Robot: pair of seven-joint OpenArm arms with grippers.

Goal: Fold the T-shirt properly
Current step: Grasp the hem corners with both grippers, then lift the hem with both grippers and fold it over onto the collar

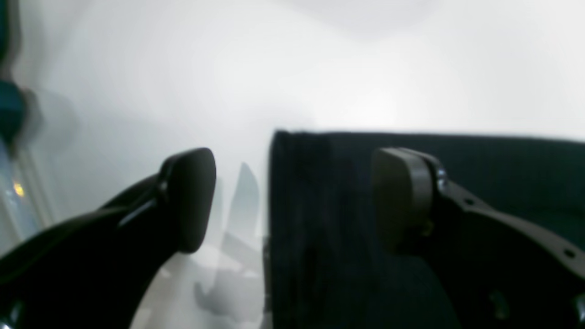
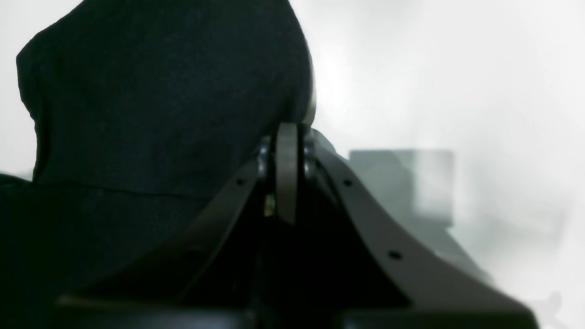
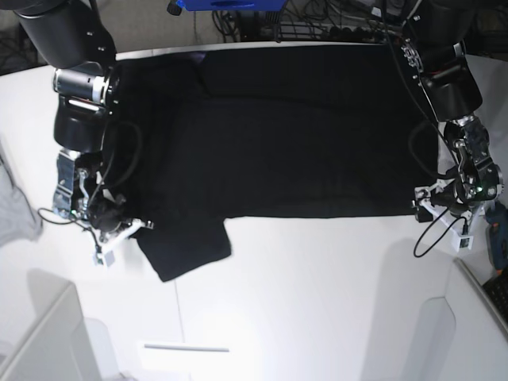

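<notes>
The black T-shirt lies spread flat on the white table, plain side up, with one sleeve jutting toward the front. At the shirt's right edge, my left gripper is open. Its jaws straddle the hem edge, one finger over the cloth and the other finger over bare table. My right gripper is at the sleeve's left corner. Its pads are pressed together, and the black cloth bunches up in a hump right at the tips.
A light grey cloth hangs over the table's left edge. Cables and a blue object lie beyond the far edge. A teal tool sits off the right side. White panels stand at the front corners.
</notes>
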